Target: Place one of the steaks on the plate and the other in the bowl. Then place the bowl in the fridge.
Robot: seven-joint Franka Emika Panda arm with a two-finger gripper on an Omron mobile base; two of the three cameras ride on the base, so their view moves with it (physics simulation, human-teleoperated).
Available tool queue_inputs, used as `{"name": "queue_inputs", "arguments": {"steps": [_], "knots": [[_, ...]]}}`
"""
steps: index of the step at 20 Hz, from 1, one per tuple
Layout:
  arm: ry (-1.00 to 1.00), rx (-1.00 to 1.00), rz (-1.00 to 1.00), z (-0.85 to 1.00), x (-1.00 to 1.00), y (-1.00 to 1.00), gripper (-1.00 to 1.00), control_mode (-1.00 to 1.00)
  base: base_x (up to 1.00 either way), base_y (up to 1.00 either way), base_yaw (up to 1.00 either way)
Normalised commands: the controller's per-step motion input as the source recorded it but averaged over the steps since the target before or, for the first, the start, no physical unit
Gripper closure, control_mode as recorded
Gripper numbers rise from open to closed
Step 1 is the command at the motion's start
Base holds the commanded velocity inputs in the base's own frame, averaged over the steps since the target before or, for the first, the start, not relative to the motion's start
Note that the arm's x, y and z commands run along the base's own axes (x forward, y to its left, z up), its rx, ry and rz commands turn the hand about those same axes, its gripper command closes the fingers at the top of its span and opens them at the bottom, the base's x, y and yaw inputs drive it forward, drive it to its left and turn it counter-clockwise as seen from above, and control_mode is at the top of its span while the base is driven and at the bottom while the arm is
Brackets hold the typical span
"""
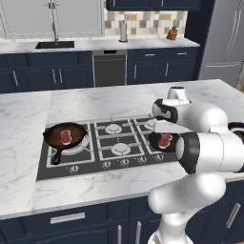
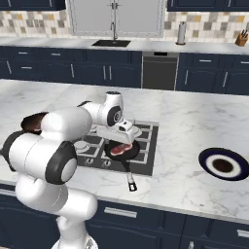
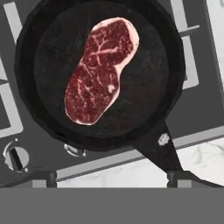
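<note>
Room: navy kitchen with a marble island [image 1: 28,143] in front of you and a gas cooktop [image 1: 114,143] set into it.
Gripper: your gripper [image 3: 111,177] hangs over the right skillet [image 3: 98,74], jaws spread wide and holding nothing; its tips [image 3: 43,178] show at the bottom of the hand view.
Arm: it rises from the base, folds at the elbow and reaches forward, with the hand [image 2: 119,130] pointing down over the cooktop.
Near steak: one steak [image 3: 100,70] lies flat in that skillet, below the tips and apart from them.
Far steak: the other steak [image 1: 66,137] lies in the left skillet [image 1: 64,136], well apart from your hand.
Plate: the plate [image 2: 223,164] sits on the marble to the right of the cooktop.
Fridge: the fridge [image 1: 224,38] stands shut at the far right.
Hidden: your arm covers part of the right skillet in both base views, and the plate's right edge is cut off.
</note>
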Motion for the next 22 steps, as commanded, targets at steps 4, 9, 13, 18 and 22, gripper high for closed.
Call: {"name": "queue_inputs", "arguments": {"steps": [4, 9, 13, 18, 22], "knots": [[0.00, 0.00, 0.00, -0.27, 0.37, 0.00, -1.00, -1.00, 0.00, 0.00, 0.00], [0.00, 0.00, 0.00, -0.30, 0.31, 0.00, -1.00, -1.00, 0.00, 0.00, 0.00], [0.00, 0.00, -0.02, -0.27, 0.16, -0.01, -1.00, -1.00, 0.00, 0.00, 0.00], [0.00, 0.00, -0.10, -0.12, 0.11, -0.01, -1.00, -1.00, 0.00, 0.00, 0.00], [0.00, 0.00, -0.08, -0.19, 0.13, 0.00, -1.00, -1.00, 0.00, 0.00, 0.00]]}}
